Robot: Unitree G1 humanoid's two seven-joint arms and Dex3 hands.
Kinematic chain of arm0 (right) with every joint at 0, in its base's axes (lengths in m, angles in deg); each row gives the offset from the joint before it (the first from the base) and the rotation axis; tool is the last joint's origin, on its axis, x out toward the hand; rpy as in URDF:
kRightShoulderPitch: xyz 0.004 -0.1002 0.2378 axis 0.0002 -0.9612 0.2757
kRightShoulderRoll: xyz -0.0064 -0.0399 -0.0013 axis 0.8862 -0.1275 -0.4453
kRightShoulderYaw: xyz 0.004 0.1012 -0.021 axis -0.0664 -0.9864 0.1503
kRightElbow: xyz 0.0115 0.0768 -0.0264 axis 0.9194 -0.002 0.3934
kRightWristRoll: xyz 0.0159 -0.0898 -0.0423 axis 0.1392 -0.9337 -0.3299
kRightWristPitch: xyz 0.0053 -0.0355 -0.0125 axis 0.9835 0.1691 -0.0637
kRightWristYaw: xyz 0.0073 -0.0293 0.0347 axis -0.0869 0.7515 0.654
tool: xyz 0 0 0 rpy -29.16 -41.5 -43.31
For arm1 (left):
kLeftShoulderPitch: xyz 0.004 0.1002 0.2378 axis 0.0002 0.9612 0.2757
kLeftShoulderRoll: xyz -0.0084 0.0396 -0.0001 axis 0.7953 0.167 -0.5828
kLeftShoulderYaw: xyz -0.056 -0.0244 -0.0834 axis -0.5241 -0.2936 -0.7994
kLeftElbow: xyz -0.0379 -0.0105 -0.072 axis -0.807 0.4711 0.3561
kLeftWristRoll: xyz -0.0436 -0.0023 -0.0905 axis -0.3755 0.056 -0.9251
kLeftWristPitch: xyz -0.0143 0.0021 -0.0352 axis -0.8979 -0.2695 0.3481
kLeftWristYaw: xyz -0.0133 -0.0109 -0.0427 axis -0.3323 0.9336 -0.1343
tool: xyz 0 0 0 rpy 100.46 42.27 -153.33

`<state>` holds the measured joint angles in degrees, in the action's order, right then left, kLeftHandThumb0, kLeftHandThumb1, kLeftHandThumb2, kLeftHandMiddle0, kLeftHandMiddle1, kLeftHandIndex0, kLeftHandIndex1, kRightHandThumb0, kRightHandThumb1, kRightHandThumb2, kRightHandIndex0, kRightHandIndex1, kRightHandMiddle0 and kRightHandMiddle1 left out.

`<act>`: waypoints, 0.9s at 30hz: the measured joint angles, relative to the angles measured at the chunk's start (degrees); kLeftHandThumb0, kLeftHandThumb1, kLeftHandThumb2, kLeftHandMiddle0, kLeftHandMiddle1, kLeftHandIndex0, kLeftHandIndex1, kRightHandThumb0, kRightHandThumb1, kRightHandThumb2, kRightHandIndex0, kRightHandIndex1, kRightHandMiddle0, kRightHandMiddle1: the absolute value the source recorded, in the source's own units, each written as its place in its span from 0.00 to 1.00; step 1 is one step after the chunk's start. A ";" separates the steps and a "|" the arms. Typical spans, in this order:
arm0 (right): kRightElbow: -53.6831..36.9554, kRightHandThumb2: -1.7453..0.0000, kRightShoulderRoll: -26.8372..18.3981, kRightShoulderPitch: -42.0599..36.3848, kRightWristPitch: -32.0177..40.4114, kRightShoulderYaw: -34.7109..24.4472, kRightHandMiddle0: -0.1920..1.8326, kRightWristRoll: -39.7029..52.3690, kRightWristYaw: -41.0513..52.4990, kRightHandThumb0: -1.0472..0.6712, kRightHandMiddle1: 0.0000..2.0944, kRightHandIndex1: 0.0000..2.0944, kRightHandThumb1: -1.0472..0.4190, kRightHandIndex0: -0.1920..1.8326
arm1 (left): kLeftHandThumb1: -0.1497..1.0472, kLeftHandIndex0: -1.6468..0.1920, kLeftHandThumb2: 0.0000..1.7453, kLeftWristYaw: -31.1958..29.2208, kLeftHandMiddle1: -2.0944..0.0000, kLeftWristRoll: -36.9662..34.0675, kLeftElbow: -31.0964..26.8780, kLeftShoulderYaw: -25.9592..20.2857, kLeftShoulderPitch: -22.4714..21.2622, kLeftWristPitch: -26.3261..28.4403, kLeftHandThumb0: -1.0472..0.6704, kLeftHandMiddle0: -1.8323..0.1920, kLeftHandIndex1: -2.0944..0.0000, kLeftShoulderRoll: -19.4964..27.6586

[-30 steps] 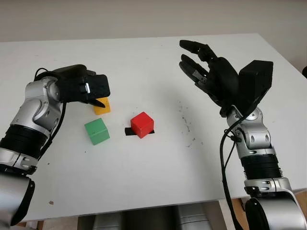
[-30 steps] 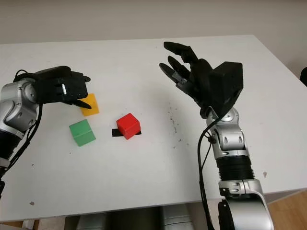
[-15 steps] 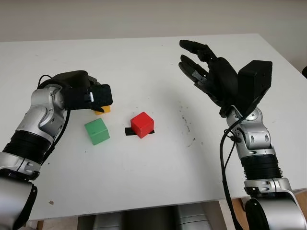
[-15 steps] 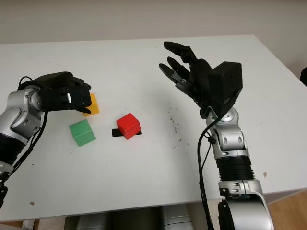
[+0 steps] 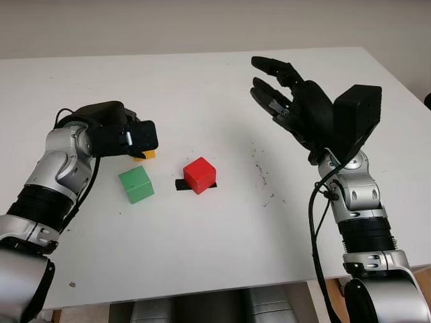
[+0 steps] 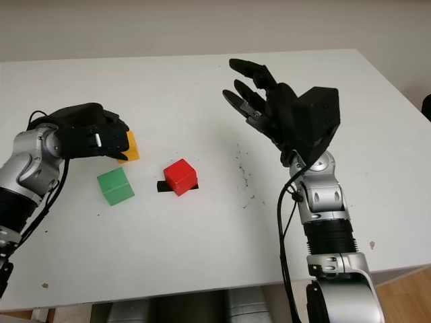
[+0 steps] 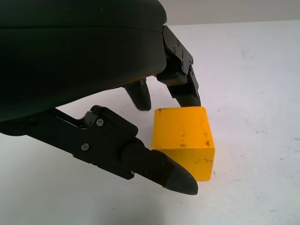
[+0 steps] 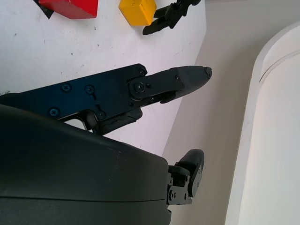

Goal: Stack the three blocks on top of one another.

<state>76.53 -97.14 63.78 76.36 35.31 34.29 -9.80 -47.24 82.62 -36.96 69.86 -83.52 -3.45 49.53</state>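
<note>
Left hand [image 5: 128, 138] has lowered over yellow block [image 7: 183, 138]

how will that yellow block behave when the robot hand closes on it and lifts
The yellow block looks rigid, with flat faces and crisp edges, so it should neither squash nor roll. Its smooth sides may slip if the left robot hand pinches off-centre. It sits flat on the table and seems unlikely to tip.

Since a second ago: black three-fingered left hand [image 5: 128, 136] lowered onto the small yellow cube-shaped block [image 7: 183, 138], now hiding most of it from the head camera. Fingers [image 7: 180, 83] set on either side of the cube, apparently touching though contact unclear. Left elbow swung inward toward the table.
</note>
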 measured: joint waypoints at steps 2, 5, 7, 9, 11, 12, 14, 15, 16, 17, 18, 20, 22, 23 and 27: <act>0.38 0.92 -0.01 0.01 -0.06 0.00 0.06 -0.24 0.01 0.23 0.37 0.03 0.00 0.20 | 0.83 0.81 0.03 0.84 0.17 -0.39 0.78 0.00 0.01 -0.81 0.32 0.88 0.38 -0.06; 0.87 0.92 -0.01 0.06 -0.36 0.00 0.07 -0.47 0.19 0.23 0.35 0.03 0.00 0.20 | 0.84 0.79 0.03 1.48 0.18 -0.76 1.31 0.00 0.02 -1.87 0.34 0.85 0.35 -0.06; 1.04 0.92 -0.01 0.08 -0.60 0.00 0.07 -0.67 0.25 0.22 0.35 0.03 0.00 0.20 | 0.84 0.76 0.03 1.48 0.18 -0.76 1.71 0.00 0.02 -1.94 0.35 0.84 0.35 -0.06; 1.24 0.92 -0.01 0.23 -0.73 0.00 0.08 -0.77 0.27 0.22 0.35 0.03 0.00 0.20 | 0.84 0.74 0.03 1.80 0.15 -0.77 2.04 0.00 0.02 -2.35 0.36 0.85 0.36 -0.06; 1.47 0.92 0.00 0.39 -1.04 0.00 0.08 -0.92 0.22 0.23 0.35 0.03 0.00 0.21 | 0.84 0.73 0.03 2.47 0.13 -0.96 2.56 0.00 0.02 -2.93 0.36 0.85 0.38 -0.15; 1.65 0.92 0.00 0.46 -1.43 0.00 0.08 -0.93 0.21 0.24 0.36 0.03 0.00 0.21 | 0.84 0.73 0.03 2.83 0.14 -1.27 2.85 -0.01 0.02 -3.15 0.37 0.85 0.37 -0.19; 2.37 0.92 0.01 0.69 -2.36 -0.01 0.08 -1.00 0.21 0.24 0.38 0.03 0.00 0.21 | 0.85 0.73 0.03 3.29 0.15 -1.85 3.09 -0.02 0.02 -3.51 0.38 0.85 0.37 -0.21; 2.66 0.92 0.01 0.77 -2.79 0.00 0.08 -1.09 0.19 0.24 0.38 0.03 0.00 0.21 | 0.85 0.73 0.03 3.58 0.15 -1.97 3.24 -0.02 0.03 -3.98 0.38 0.84 0.36 -0.21; 2.86 0.92 0.01 0.84 -3.11 0.00 0.08 -1.21 0.17 0.23 0.38 0.03 0.00 0.21 | 0.85 0.72 0.03 4.11 0.19 -2.01 3.52 -0.02 0.05 -4.75 0.40 0.84 0.35 -0.21; 3.22 0.92 0.01 1.00 -3.38 0.00 0.07 -1.30 0.17 0.23 0.38 0.03 0.00 0.21 | 0.85 0.72 0.03 4.64 0.19 -2.01 3.90 -0.02 0.06 -5.59 0.40 0.83 0.35 -0.20; 3.52 0.92 0.01 1.18 -3.57 0.00 0.07 -1.32 0.17 0.23 0.38 0.03 0.00 0.21 | 0.85 0.72 0.03 5.19 0.21 -1.97 4.23 -0.02 0.08 -6.39 0.41 0.83 0.34 -0.19; 3.90 0.92 0.02 1.50 -3.79 0.00 0.07 -1.27 0.30 0.24 0.39 0.03 0.00 0.20 | 0.86 0.73 0.03 5.97 0.29 -1.81 4.86 -0.01 0.09 -7.39 0.44 0.82 0.34 -0.19; 4.54 0.92 0.02 1.87 -3.89 -0.01 0.07 -1.12 0.56 0.24 0.39 0.03 0.00 0.20 | 0.87 0.73 0.03 6.41 0.32 -1.59 5.34 0.00 0.09 -7.87 0.46 0.81 0.34 -0.19; 4.88 0.92 0.02 1.97 -3.90 -0.01 0.07 -1.13 0.58 0.23 0.39 0.03 0.00 0.20 | 0.87 0.73 0.03 6.63 0.32 -1.25 5.37 0.03 0.09 -8.09 0.47 0.81 0.34 -0.19; 5.76 0.93 0.03 2.41 -3.90 0.02 0.07 -1.25 0.66 0.22 0.35 0.02 0.00 0.20 | 0.88 0.75 0.03 7.14 0.27 -0.45 5.39 0.07 0.09 -8.14 0.48 0.82 0.35 -0.20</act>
<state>82.28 -97.11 66.19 72.46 35.32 33.04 -9.14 -40.10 82.18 -31.57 69.92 -83.43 -11.59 49.33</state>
